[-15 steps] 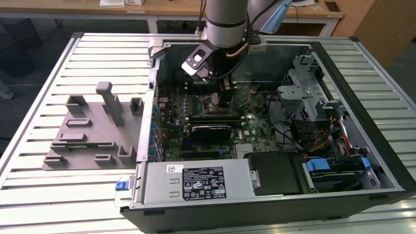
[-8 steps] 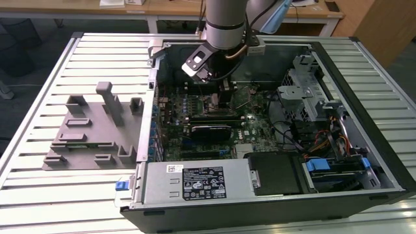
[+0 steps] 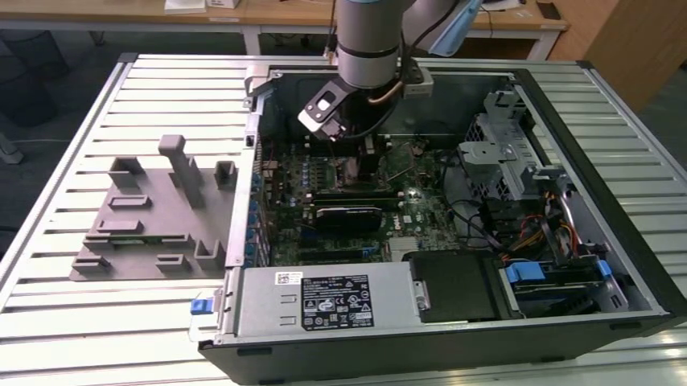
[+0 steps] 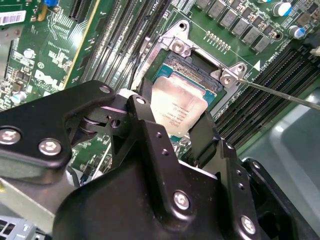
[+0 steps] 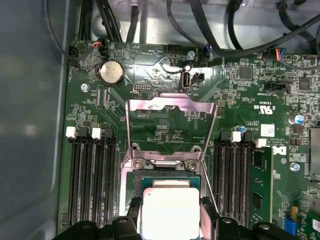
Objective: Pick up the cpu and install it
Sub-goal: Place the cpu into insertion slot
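A slatted metal counter carries an open computer case, with a grey fixture beside it on the exterior view's left. Inside the case lie a motherboard, cables and a labelled metal box. The arm reaches down to the socket, whose metal frame is raised. There the fingers pinch the cpu by two opposite edges. Whether it is seated, I cannot tell. The cpu looks light, stiff, smooth-topped and probably fragile underneath, best held by its edges.
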You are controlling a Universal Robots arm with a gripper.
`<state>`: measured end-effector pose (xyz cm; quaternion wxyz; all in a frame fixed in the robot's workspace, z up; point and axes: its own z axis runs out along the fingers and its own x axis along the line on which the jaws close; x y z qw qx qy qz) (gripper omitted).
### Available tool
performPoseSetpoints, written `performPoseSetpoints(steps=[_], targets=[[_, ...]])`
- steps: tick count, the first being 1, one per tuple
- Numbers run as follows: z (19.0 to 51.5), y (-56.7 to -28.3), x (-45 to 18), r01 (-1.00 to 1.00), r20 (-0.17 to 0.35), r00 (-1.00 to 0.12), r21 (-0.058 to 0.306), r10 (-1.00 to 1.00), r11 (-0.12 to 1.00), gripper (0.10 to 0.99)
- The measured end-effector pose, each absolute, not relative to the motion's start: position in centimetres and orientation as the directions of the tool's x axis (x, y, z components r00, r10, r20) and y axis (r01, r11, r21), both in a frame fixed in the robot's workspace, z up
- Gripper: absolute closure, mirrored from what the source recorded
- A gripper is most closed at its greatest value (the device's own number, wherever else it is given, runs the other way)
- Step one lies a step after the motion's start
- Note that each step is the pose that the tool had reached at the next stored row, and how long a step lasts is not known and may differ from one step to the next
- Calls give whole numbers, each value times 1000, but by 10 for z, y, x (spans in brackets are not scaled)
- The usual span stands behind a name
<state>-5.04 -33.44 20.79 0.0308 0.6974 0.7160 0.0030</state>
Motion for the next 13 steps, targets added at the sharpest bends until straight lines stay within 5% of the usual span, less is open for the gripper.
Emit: performPoseSetpoints(steps=[13], targets=[[197,-332,-51,999,-39,6,47,999,-4,545]])
